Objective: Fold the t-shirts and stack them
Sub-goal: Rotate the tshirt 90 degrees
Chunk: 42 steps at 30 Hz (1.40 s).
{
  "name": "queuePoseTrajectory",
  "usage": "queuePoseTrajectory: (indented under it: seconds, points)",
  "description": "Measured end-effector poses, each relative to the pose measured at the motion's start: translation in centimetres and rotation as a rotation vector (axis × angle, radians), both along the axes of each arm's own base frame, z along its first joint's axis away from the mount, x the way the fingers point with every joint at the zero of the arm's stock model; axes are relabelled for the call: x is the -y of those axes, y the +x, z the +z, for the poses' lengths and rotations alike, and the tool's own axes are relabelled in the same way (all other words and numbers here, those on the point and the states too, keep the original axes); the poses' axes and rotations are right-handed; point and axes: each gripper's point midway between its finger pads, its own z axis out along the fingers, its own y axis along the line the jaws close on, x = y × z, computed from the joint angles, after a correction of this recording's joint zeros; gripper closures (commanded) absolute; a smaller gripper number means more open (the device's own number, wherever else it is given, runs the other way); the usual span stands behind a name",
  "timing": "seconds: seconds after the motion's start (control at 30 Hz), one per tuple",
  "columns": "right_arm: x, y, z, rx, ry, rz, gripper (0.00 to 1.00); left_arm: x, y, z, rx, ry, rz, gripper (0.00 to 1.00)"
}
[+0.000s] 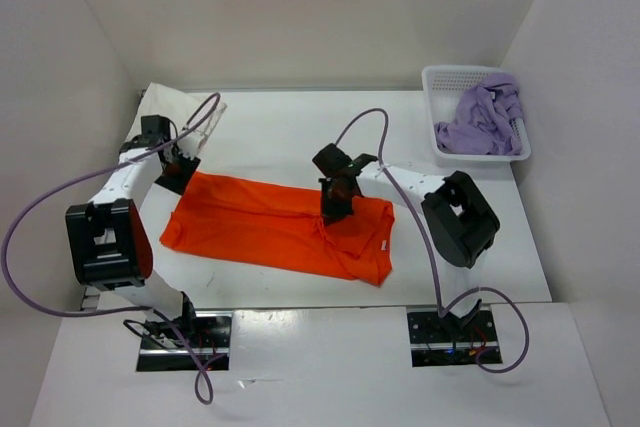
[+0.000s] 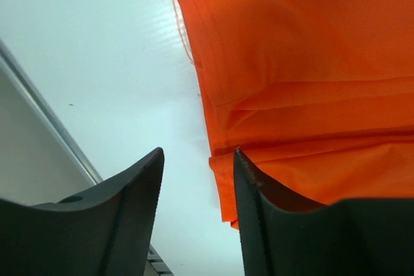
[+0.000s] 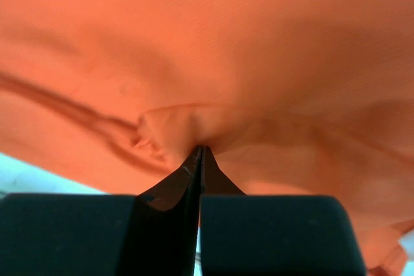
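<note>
The orange t-shirt point(image 1: 270, 227) lies folded lengthwise across the middle of the table. My right gripper point(image 1: 334, 213) stands over its right half, shut on a pinched ridge of the orange cloth point(image 3: 213, 95); the tips point(image 3: 200, 149) meet with fabric bunched around them. My left gripper point(image 1: 182, 175) is at the shirt's far left corner, open point(image 2: 197, 154), with the orange hem point(image 2: 223, 185) just inside the gap beside one finger. The lavender t-shirt point(image 1: 485, 122) is heaped in the basket. The cream-white t-shirt point(image 1: 165, 107) lies at the back left.
The white perforated basket point(image 1: 440, 82) sits at the back right by the wall. White walls enclose the table on three sides. Purple cables loop above both arms. The table's metal edge point(image 2: 45, 127) runs along the left.
</note>
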Motion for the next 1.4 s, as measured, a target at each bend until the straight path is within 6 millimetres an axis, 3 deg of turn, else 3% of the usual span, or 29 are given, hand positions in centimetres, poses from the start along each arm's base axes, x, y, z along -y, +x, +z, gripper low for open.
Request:
queuePoseTrajectory:
  seconds: [0.13, 0.23, 0.3, 0.43, 0.53, 0.6, 0.63, 0.7, 0.73, 0.87, 0.97, 1.07, 1.17, 1.3, 1.4]
  points:
    - [-1.6, -1.7, -0.2, -0.008, 0.011, 0.059, 1.00, 0.6, 1.7, 2.9, 0.076, -0.026, -0.010, 0.34]
    - [-2.2, -2.7, -0.4, -0.017, 0.017, 0.090, 1.00, 1.7, 2.6, 3.3, 0.097, -0.057, -0.022, 0.33]
    - [-2.2, -3.0, -0.6, -0.023, 0.013, 0.098, 1.00, 3.1, 3.0, 2.4, 0.077, -0.084, -0.042, 0.33]
    - [-2.1, -3.4, -0.8, -0.025, 0.005, 0.106, 1.00, 5.1, 3.1, -1.5, -0.008, -0.094, -0.065, 0.34]
    - [-1.9, -3.6, -1.1, -0.033, -0.002, 0.105, 1.00, 4.7, 1.8, -4.3, -0.079, -0.056, -0.049, 0.36]
    - [-1.5, -3.7, -1.1, -0.034, -0.017, 0.093, 0.99, 4.3, 0.8, -5.3, -0.112, -0.037, -0.035, 0.36]
    - [-1.3, -3.7, -0.8, -0.029, -0.022, 0.083, 0.83, 4.2, 0.7, -5.3, -0.112, -0.032, -0.029, 0.36]
    - [-0.4, -3.9, 0.5, -0.004, -0.034, 0.040, 0.65, 4.0, 1.0, -5.1, -0.096, -0.022, -0.016, 0.36]
    - [0.2, -4.0, 1.6, 0.017, -0.033, 0.008, 0.48, 3.9, 1.0, -5.1, -0.090, -0.019, -0.012, 0.36]
    - [3.0, -5.2, 6.5, 0.084, 0.002, -0.148, 0.22, 3.8, 1.0, -5.0, -0.084, -0.015, -0.003, 0.36]
    - [5.5, -7.4, 6.8, 0.057, 0.013, -0.254, 0.14, 3.9, 1.0, -5.0, -0.083, -0.018, 0.003, 0.36]
    - [8.2, -10.6, 4.1, -0.043, -0.053, -0.342, 0.13, 4.2, 0.7, -4.6, -0.084, -0.039, 0.010, 0.30]
    - [10.5, -13.4, 2.0, -0.126, -0.116, -0.413, 0.13, 4.5, 1.1, -2.5, -0.041, -0.073, 0.007, 0.26]
    - [11.5, -14.7, 2.2, -0.149, -0.065, -0.483, 0.13, 4.6, 4.5, 2.2, 0.108, -0.083, -0.002, 0.26]
    - [12.0, -14.9, 1.5, -0.170, -0.035, -0.519, 0.13, 4.3, 6.8, 3.1, 0.161, -0.072, 0.001, 0.26]
